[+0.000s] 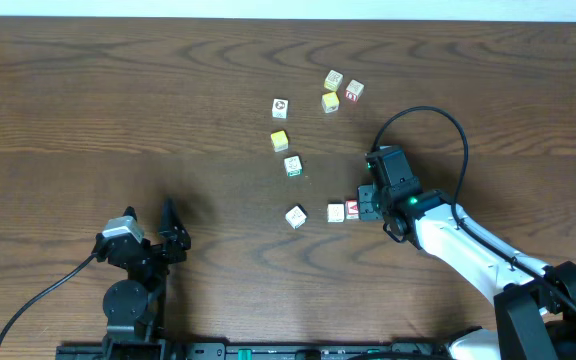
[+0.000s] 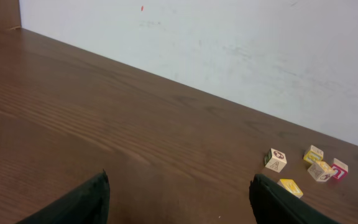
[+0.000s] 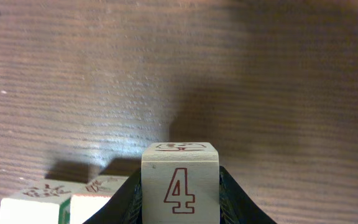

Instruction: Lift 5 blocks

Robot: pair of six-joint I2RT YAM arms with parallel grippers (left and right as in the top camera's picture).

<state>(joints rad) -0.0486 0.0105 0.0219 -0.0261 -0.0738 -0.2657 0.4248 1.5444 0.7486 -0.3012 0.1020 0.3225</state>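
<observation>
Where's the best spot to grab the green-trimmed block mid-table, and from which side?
Come straight down on the green-trimmed block and pinch its left and right faces: it sits flat with bare table there, while a yellow cube sits close off its far side. The left hand is open and free; the right hand grips the white-faced block with a red 4.

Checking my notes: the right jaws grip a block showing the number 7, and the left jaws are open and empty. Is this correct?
No. The block shows a 4, not a 7, as the right wrist view makes plain. The rest is right.
</observation>
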